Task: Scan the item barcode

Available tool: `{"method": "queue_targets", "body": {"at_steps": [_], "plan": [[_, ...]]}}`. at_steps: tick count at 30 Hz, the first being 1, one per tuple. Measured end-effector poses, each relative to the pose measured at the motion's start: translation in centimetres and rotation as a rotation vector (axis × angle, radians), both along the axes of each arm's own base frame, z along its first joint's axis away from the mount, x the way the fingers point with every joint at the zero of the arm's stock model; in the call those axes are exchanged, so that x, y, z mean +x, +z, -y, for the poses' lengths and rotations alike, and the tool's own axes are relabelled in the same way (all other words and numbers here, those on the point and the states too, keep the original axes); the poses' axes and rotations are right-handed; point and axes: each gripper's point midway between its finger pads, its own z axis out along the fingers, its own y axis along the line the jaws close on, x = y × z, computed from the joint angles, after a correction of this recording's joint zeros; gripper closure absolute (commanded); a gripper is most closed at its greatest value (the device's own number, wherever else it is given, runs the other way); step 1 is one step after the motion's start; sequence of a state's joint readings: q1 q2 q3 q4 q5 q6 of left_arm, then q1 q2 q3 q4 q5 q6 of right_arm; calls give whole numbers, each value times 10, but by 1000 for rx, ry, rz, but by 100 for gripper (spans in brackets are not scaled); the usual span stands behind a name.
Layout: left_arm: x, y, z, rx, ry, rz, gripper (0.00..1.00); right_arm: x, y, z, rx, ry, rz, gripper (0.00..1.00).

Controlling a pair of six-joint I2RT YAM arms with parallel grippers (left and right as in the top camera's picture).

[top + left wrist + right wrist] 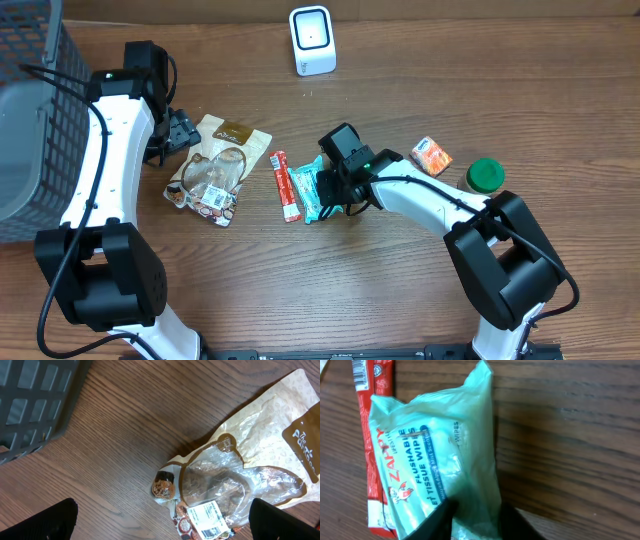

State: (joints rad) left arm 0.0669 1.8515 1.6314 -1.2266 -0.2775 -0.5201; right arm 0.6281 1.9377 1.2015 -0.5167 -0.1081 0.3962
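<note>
A teal pack of flushable wipes (305, 190) lies mid-table beside a red stick packet (285, 186). My right gripper (332, 186) is down on the pack's right end. In the right wrist view its two dark fingers (440, 521) pinch the teal pack (440, 445) between them, with the gripper (477, 520) still closing on it. The white barcode scanner (312, 40) stands at the back centre. My left gripper (180, 130) hovers open over a clear-and-tan snack bag (215, 165). Seen from the left wrist, the gripper (162, 527) is wide apart above the bag (240, 475), touching nothing.
A dark wire basket (30, 120) fills the far left and shows as a grid (35, 400) in the left wrist view. An orange packet (432, 156) and a green-lidded jar (485, 176) sit to the right. The red stick (370, 435) touches the wipes' left side.
</note>
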Motion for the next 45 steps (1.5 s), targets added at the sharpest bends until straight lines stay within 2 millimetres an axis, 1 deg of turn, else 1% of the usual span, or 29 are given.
{"method": "queue_targets", "body": {"at_steps": [1,2,7,8,11,12,16,18,22,23,25,26,27,28,30,31,33,35,37,38,39,42,45], "plan": [[0,0,0,0,0,0,0,0,0,-1,3,5,-1,95],[0,0,0,0,0,0,0,-1,0,-1,5,5,-4,96],[0,0,0,0,0,0,0,1,3,3,8,-3,-16,96],[0,0,0,0,0,0,0,2,5,6,2,-11,-22,96],[0,0,0,0,0,0,0,8,13,27,-33,-47,-16,96],[0,0,0,0,0,0,0,12,20,37,-61,-58,8,96],[0,0,0,0,0,0,0,25,49,63,-155,-84,117,96],[0,0,0,0,0,0,0,31,65,79,-252,-96,190,96],[0,0,0,0,0,0,0,31,71,93,-396,-78,249,96],[0,0,0,0,0,0,0,30,72,94,-423,-71,262,96],[0,0,0,0,0,0,0,28,75,89,-453,-51,288,96],[0,0,0,0,0,0,0,26,76,84,-465,-35,302,91],[0,0,0,0,0,0,0,24,76,80,-472,-20,311,72],[0,0,0,0,0,0,1,22,77,77,-474,-14,318,62],[0,0,0,0,0,0,0,19,77,73,-475,-22,321,55],[0,0,0,0,0,0,0,19,77,76,-475,-46,316,52],[0,0,0,0,0,0,0,19,74,83,-468,-79,291,51],[0,0,0,0,0,0,0,20,69,89,-421,-116,235,50],[0,0,0,0,0,0,0,19,63,92,-376,-132,183,46],[0,0,0,0,0,0,0,19,62,95,-370,-144,172,42],[0,0,0,0,0,0,0,20,61,98,-371,-154,168,40],[0,0,0,0,0,0,0,22,59,105,-374,-177,159,41],[0,0,0,0,0,0,0,21,55,114,-352,-197,114,42]]}}
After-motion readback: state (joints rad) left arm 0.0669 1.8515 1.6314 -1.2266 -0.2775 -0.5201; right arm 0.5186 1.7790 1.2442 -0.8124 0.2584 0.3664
